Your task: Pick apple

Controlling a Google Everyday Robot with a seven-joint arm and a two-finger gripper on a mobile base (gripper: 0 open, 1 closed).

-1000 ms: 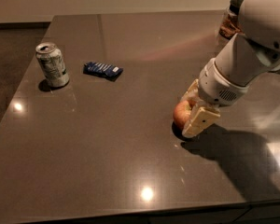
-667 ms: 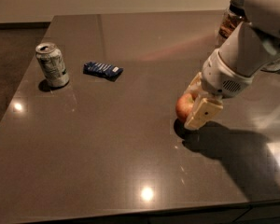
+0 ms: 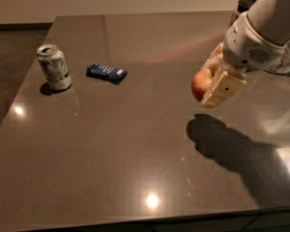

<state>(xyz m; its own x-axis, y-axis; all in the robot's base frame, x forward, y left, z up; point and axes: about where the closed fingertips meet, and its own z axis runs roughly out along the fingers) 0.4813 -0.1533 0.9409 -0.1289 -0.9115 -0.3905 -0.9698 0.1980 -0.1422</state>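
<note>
Over the right side of the dark glossy tabletop (image 3: 135,153), my cream two-finger gripper (image 3: 210,83) is clamped on the round red-yellow apple (image 3: 200,84), clear of the surface. Silver soda can (image 3: 54,67) and blue packet (image 3: 106,72) far left, labels unreadable.

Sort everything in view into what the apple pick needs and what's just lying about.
Job: apple, gripped by the gripper above the table's right side.
Lying about: soda can, blue packet, dark object at far right.
</note>
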